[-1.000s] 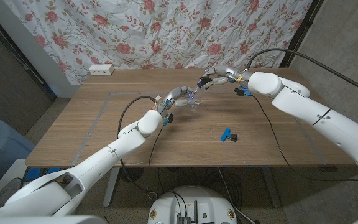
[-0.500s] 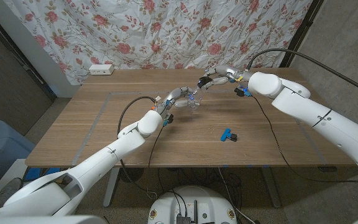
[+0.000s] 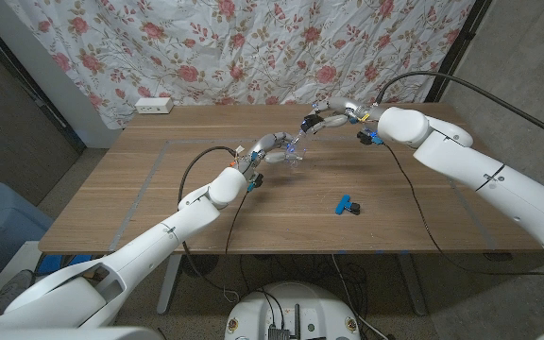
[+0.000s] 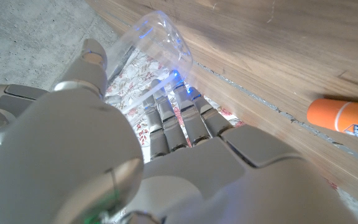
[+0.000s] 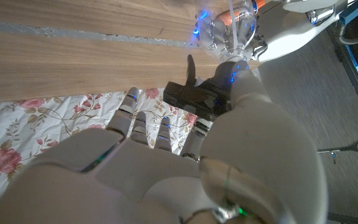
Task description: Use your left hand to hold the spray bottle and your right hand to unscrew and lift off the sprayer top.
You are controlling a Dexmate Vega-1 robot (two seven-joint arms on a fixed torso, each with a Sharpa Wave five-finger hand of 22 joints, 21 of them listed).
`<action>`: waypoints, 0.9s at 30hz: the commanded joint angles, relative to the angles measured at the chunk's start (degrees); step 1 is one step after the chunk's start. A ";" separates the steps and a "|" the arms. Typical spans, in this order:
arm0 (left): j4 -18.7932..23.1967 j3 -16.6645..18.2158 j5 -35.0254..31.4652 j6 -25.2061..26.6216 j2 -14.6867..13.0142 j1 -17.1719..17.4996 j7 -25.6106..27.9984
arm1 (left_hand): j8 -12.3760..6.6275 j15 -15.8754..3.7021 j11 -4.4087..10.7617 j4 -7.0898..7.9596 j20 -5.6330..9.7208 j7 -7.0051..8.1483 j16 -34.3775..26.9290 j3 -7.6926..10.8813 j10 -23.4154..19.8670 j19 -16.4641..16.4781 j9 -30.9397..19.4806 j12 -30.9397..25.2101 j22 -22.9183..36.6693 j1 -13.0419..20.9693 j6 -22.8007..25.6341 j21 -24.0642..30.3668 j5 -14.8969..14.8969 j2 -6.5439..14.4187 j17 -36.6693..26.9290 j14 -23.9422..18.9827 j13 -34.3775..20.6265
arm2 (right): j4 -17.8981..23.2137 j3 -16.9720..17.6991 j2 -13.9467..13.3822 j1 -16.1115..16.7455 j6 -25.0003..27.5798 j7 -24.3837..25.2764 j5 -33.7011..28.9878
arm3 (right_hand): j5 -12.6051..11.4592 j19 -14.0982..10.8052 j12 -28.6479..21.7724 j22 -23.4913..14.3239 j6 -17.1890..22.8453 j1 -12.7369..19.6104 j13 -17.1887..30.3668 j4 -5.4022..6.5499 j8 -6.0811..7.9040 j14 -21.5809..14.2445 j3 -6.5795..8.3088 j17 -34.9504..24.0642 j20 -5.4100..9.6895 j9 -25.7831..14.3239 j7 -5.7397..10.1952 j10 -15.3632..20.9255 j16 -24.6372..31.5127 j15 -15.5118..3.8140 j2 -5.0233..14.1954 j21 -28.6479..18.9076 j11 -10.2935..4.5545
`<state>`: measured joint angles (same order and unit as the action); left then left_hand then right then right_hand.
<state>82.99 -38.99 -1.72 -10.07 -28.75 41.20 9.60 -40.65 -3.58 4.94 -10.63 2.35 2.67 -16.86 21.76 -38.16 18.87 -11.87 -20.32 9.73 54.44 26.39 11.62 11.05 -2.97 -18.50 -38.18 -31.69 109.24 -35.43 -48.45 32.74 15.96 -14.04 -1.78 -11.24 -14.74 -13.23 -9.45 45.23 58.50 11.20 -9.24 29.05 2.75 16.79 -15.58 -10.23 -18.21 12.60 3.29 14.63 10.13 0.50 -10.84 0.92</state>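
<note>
The left hand (image 3: 270, 146) has its fingers wrapped around the clear spray bottle (image 3: 294, 156), which is held above the wooden table (image 3: 140, 189); the left wrist view shows the bottle (image 4: 154, 46) clasped between thumb and fingers. The right hand (image 3: 321, 121) holds the black sprayer top (image 3: 307, 123) pinched in its fingers, just above and to the far side of the bottle's neck; in the right wrist view the sprayer top (image 5: 194, 99) sits between the fingers with its tube running to the bottle (image 5: 235, 28). Whether the thread has let go cannot be told.

The main risk looks like a tilted lift: if the thread is partly engaged, pulling up would drag the light bottle out of the left hand or tip it. The dip tube may also catch on the neck.

An orange cylinder (image 4: 347, 117) lies on the table close beside the left hand. A blue and black clip (image 3: 347, 205) lies well apart, nearer the robot than the right hand. Neither blocks a straight lift.
</note>
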 commanded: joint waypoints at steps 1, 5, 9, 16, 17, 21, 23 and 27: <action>-0.41 0.07 0.12 0.07 0.05 -0.12 0.01 | -12.44 -8.27 4.61 0.68 3.82 1.33 -0.20 1.09 -5.31 0.28 -0.12 -0.15 0.25 -1.87 1.31 -0.27 0.25 9.15 -0.33 -0.40 -1.65 | 0.41 -0.03 -0.53 -0.75 0.65 -0.76 -0.35 | -0.03 -0.59 -0.12 -0.15 0.48 0.09 0.10 -0.08 0.42 -0.70 0.38 -0.07 0.21 -0.17 -0.03 0.75 0.38 0.18 0.62 -0.32 0.02; -0.56 0.09 0.24 0.08 0.14 -0.09 0.09 | -12.45 -8.19 4.86 0.76 3.84 1.33 -0.16 1.12 -5.39 0.29 -0.12 -0.14 0.25 -1.94 1.25 -0.27 0.25 9.19 -0.32 -0.43 -1.68 | 0.64 0.09 -0.79 -0.91 0.88 -0.98 -0.41 | -0.05 -0.61 -0.12 -0.15 0.53 0.11 0.10 -0.07 0.45 -0.76 0.39 -0.07 0.18 -0.14 -0.04 0.92 0.40 0.13 0.64 -0.30 -0.03; -0.90 0.06 0.31 -0.06 0.27 -0.16 0.14 | -12.48 -8.22 4.84 0.81 3.87 1.37 -0.17 1.07 -5.41 0.27 -0.12 -0.11 0.25 -2.05 1.27 -0.28 0.23 9.12 -0.33 -0.49 -1.70 | 0.86 0.34 -1.06 -1.06 0.98 -1.21 -0.30 | -0.06 -0.69 -0.10 -0.15 0.72 0.13 0.10 -0.04 0.61 -0.95 0.39 -0.08 0.15 -0.19 -0.04 1.09 0.47 0.06 0.66 -0.29 0.00; -2.06 -0.07 0.37 -0.78 0.73 -0.62 0.24 | -12.52 -8.25 4.89 0.86 3.82 1.40 -0.09 1.12 -5.35 0.27 -0.11 0.01 0.25 -2.17 1.24 -0.28 0.24 9.10 -0.29 -0.55 -1.71 | 1.55 0.62 -1.65 -1.52 1.47 -1.79 -0.43 | -0.08 -0.92 -0.10 -0.16 0.97 0.12 0.11 0.00 0.82 -1.29 0.37 -0.10 0.02 -0.24 -0.05 1.49 0.60 -0.14 0.66 -0.30 -0.01; -2.08 -0.07 0.37 -0.81 0.73 -0.63 0.25 | -12.51 -8.20 4.85 0.90 3.78 1.33 -0.06 1.13 -5.29 0.24 -0.11 0.05 0.25 -2.21 1.21 -0.29 0.24 9.14 -0.29 -0.54 -1.72 | 1.54 0.62 -1.65 -1.52 1.45 -1.80 -0.42 | -0.08 -0.95 -0.09 -0.16 0.99 0.12 0.11 0.00 0.85 -1.38 0.36 -0.10 -0.01 -0.25 -0.05 1.50 0.63 -0.11 0.66 -0.31 -0.04; -2.58 -0.12 0.47 -1.06 0.95 -0.80 0.26 | -12.56 -8.18 4.86 0.93 3.80 1.44 -0.06 1.10 -5.46 0.30 -0.11 0.03 0.25 -2.34 1.27 -0.27 0.23 9.07 -0.29 -0.62 -1.73 | 1.97 0.69 -2.08 -1.96 2.03 -2.27 -0.74 | -0.06 -0.98 -0.14 -0.16 1.19 0.10 0.11 0.02 1.05 -1.69 0.33 -0.11 -0.08 -0.37 -0.05 1.89 0.76 -0.24 0.63 -0.27 -0.19; -2.90 -0.17 0.52 -1.17 1.07 -0.92 0.23 | -12.57 -8.11 4.87 1.00 3.78 1.40 -0.02 1.13 -5.46 0.29 -0.10 0.07 0.25 -2.42 1.28 -0.27 0.23 9.17 -0.29 -0.57 -1.72 | 2.11 0.81 -2.18 -2.11 2.27 -2.30 -0.83 | -0.05 -0.99 -0.15 -0.16 1.31 0.08 0.11 0.04 1.16 -1.85 0.32 -0.12 -0.15 -0.42 -0.06 2.05 0.82 -0.38 0.62 -0.25 -0.18; -3.31 -0.24 0.59 -1.39 1.20 -1.11 0.13 | -12.55 -8.17 4.91 1.05 3.76 1.37 0.06 1.14 -5.42 0.26 -0.09 0.17 0.25 -2.60 1.16 -0.28 0.22 9.16 -0.26 -0.57 -1.68 | 2.17 0.87 -2.31 -2.33 2.45 -2.44 -0.94 | -0.04 -1.05 -0.17 -0.16 1.50 0.06 0.11 0.07 1.36 -2.03 0.29 -0.13 -0.16 -0.53 -0.05 2.37 0.88 -0.42 0.60 -0.24 -0.09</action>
<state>80.86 -39.03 -1.33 -10.77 -27.98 40.56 9.76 -40.65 -3.58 4.95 -10.62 2.35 2.67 -16.86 21.75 -38.15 18.86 -11.87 -19.94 9.73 54.44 26.39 11.62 10.84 -2.97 -18.60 -38.18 -32.37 110.83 -34.86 -50.14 31.09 17.68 -15.85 -2.36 -11.13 -15.55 -13.23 -9.45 45.78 58.36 11.21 -9.25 30.11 1.30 16.78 -15.58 -10.24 -18.23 12.09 4.93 15.28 9.52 0.62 -10.84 0.71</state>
